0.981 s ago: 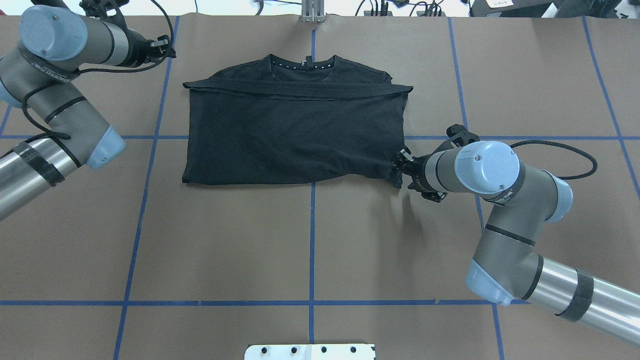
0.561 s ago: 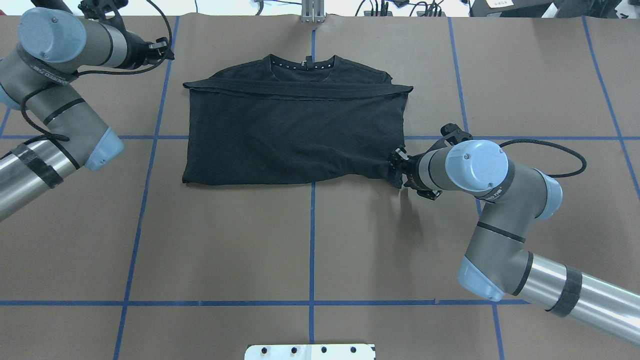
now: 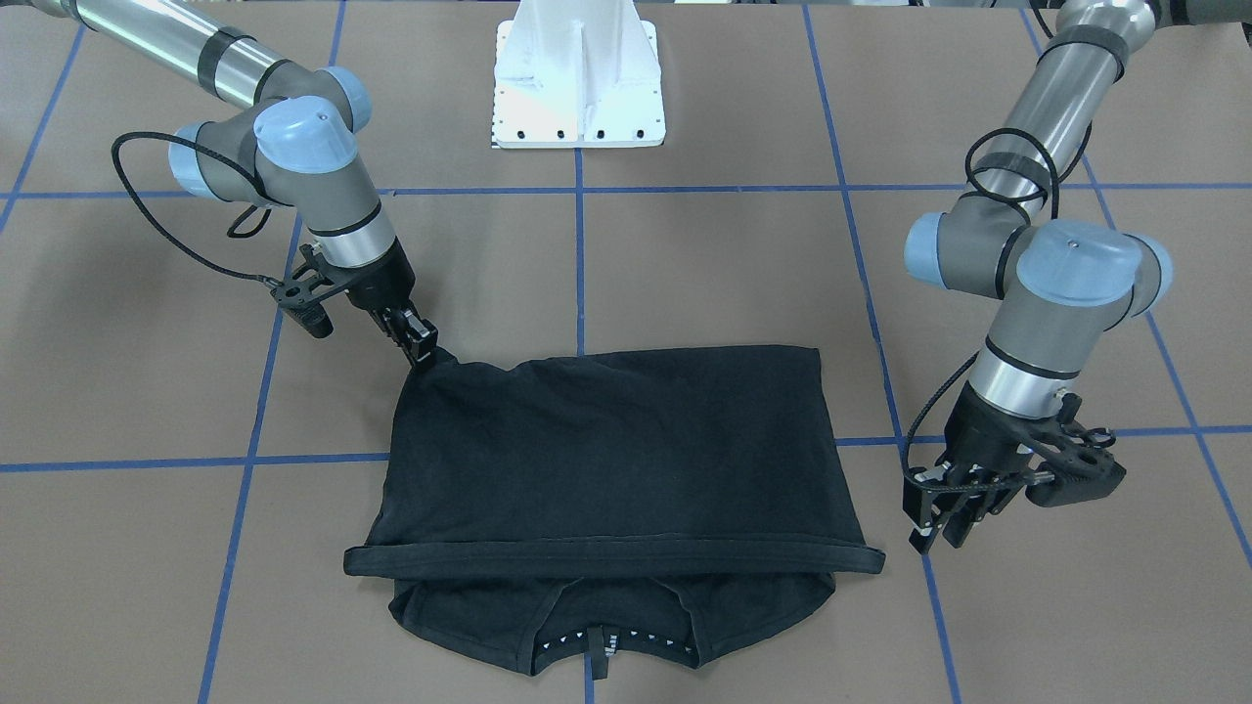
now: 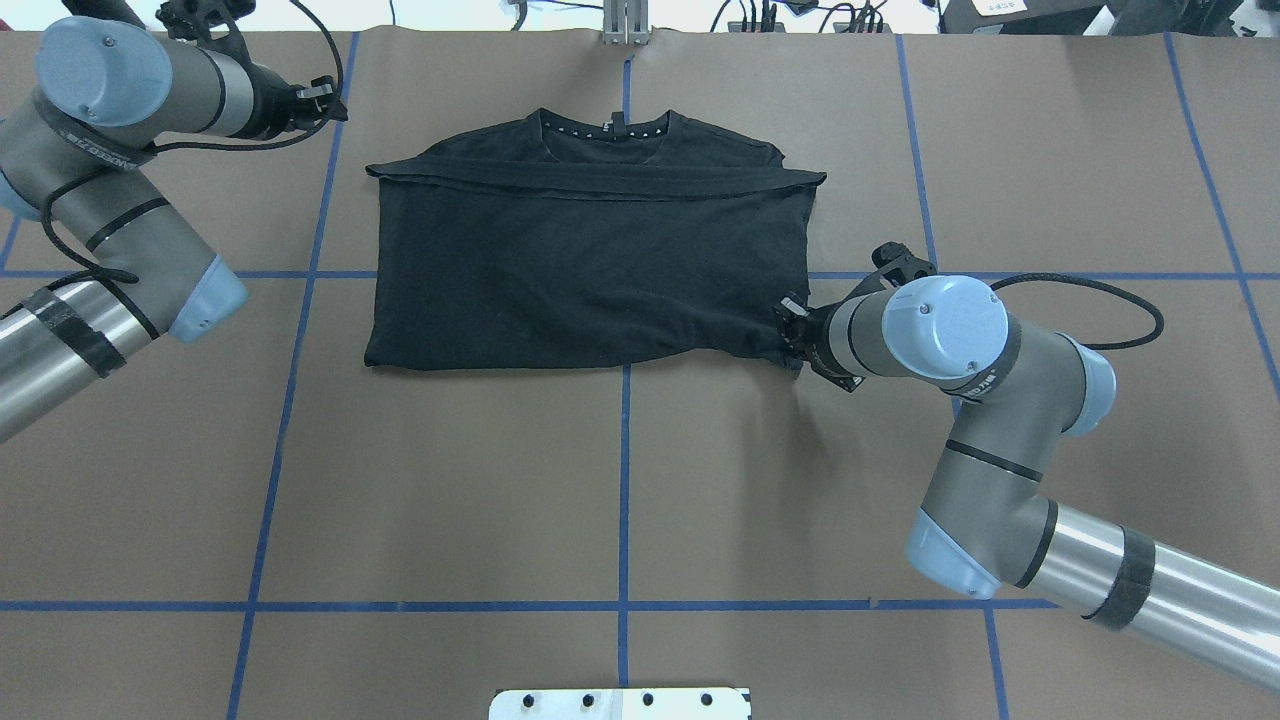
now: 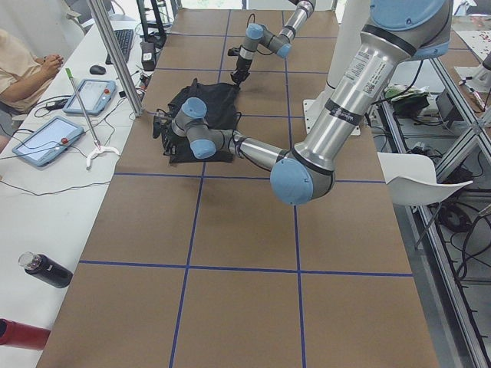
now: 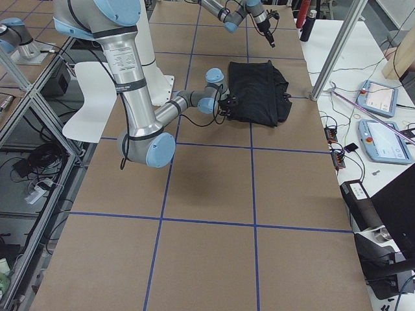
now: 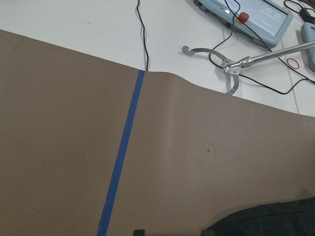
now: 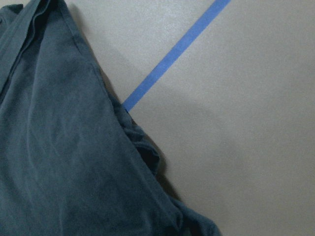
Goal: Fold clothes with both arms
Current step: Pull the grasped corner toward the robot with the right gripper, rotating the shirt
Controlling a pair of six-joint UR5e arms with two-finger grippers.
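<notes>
The clothes are one black T-shirt (image 4: 590, 270) folded in half, lying flat with its collar (image 3: 597, 645) toward the table's far side. My right gripper (image 4: 792, 335) is closing on the shirt's near right corner (image 3: 435, 367), which is pulled into a slightly raised point. The right wrist view shows bunched fabric (image 8: 64, 147) right below the camera. My left gripper (image 3: 941, 533) hangs open over bare table, just off the shirt's far left corner, holding nothing. A dark edge of the shirt (image 7: 266, 221) shows at the bottom of the left wrist view.
Blue tape lines (image 4: 624, 480) divide the brown table. The white pedestal base (image 3: 579, 78) stands at the robot's side. Beyond the far edge lie control tablets (image 5: 92, 96), cables and a grabber tool (image 7: 231, 69). A seated person (image 5: 23, 69) is there. Bottles (image 5: 46, 270) stand nearby.
My right gripper has shifted a little to the left and away from the robot, while the shirt's corner has stayed about where it was. The left arm has hardly moved.
</notes>
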